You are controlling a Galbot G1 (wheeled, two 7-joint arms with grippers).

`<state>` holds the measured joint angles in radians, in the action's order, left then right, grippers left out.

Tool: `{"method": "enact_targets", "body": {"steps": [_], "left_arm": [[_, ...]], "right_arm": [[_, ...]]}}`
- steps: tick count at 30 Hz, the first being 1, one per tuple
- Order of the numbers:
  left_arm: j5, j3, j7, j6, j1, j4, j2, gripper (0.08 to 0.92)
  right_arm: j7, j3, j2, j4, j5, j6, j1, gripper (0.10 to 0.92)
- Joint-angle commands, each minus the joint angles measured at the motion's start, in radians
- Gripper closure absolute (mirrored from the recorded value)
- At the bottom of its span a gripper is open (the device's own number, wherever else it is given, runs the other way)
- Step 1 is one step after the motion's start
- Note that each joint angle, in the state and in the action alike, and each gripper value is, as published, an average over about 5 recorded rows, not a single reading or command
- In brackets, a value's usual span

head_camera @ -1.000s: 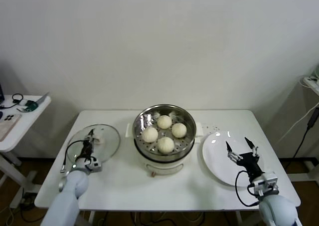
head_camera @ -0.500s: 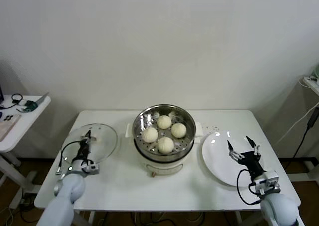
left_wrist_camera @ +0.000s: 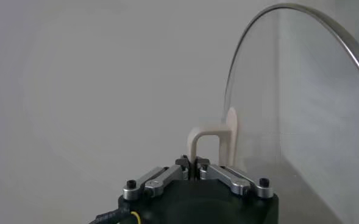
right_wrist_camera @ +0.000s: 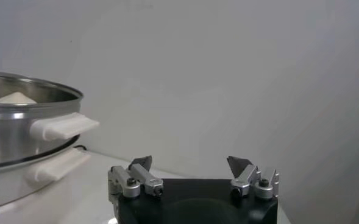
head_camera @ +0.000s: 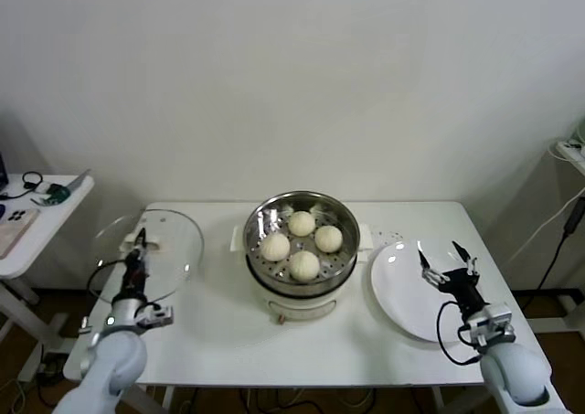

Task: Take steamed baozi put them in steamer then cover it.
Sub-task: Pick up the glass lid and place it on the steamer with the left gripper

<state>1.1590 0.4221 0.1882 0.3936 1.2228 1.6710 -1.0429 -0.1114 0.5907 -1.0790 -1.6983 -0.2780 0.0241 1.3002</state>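
Several steamed baozi (head_camera: 303,264) sit on the perforated tray inside the steel steamer (head_camera: 274,288) at the table's middle; one bun's top shows in the right wrist view (right_wrist_camera: 14,97). My left gripper (head_camera: 139,248) is shut on the cream handle (left_wrist_camera: 208,141) of the round glass lid (head_camera: 169,249) and holds it lifted and tilted at the table's left end. The lid rim shows in the left wrist view (left_wrist_camera: 325,27). My right gripper (head_camera: 448,259) is open and empty above the white plate (head_camera: 402,291).
The steamer's white side handles (right_wrist_camera: 63,126) stick out toward my right gripper. A small side table (head_camera: 37,215) with cables and tools stands at the far left. A white wall runs behind the table.
My left gripper has lifted the glass lid off the table and carried it left, tilting it upright. The right gripper has barely moved.
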Motion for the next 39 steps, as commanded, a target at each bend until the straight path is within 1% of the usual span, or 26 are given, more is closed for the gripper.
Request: {"method": "enact_targets", "body": {"steps": [1,4,7,9,11,13,18,23,29,35,39], "left_arm": [[-0.103,-0.043,-0.034,0.282,0.123,0.429,0.143,0.858],[-0.13,-0.09,-0.047,0.325,0.095,0.467,0.182,0.858],[-0.131,-0.172,-0.079,0.367,0.033,0.475,0.207,0.858],[-0.11,-0.237,-0.104,0.385,-0.018,0.469,0.208,0.858],[-0.066,-0.304,-0.137,0.392,-0.075,0.456,0.187,0.858],[-0.016,-0.365,-0.171,0.392,-0.131,0.437,0.149,0.858],[0.112,-0.506,-0.271,0.392,-0.283,0.366,0.026,0.858],[0.162,-0.611,-0.321,0.392,-0.399,0.268,-0.064,0.858],[0.178,-0.645,-0.348,0.392,-0.444,0.169,-0.137,0.858],[0.223,-0.635,-0.371,0.392,-0.465,0.095,-0.254,0.858],[0.266,-0.614,-0.39,0.392,-0.451,0.072,-0.329,0.858]], "right_arm": [[-0.004,-0.011,0.011,0.027,0.0,0.008,-0.027,0.203],[-0.005,-0.02,0.009,0.038,0.002,0.012,-0.037,0.203],[-0.005,-0.034,0.004,0.049,0.007,0.015,-0.05,0.203],[-0.005,-0.043,-0.002,0.055,0.012,0.015,-0.06,0.203],[-0.004,-0.055,-0.009,0.063,0.017,0.016,-0.07,0.203],[-0.004,-0.065,-0.015,0.071,0.024,0.017,-0.08,0.203],[-0.005,-0.082,-0.027,0.093,0.035,0.022,-0.105,0.203],[-0.003,-0.083,-0.033,0.107,0.045,0.024,-0.122,0.203],[0.001,-0.069,-0.029,0.11,0.051,0.024,-0.119,0.203],[0.003,-0.047,-0.032,0.112,0.063,0.024,-0.112,0.203],[0.003,-0.031,-0.039,0.111,0.072,0.026,-0.102,0.203]]}}
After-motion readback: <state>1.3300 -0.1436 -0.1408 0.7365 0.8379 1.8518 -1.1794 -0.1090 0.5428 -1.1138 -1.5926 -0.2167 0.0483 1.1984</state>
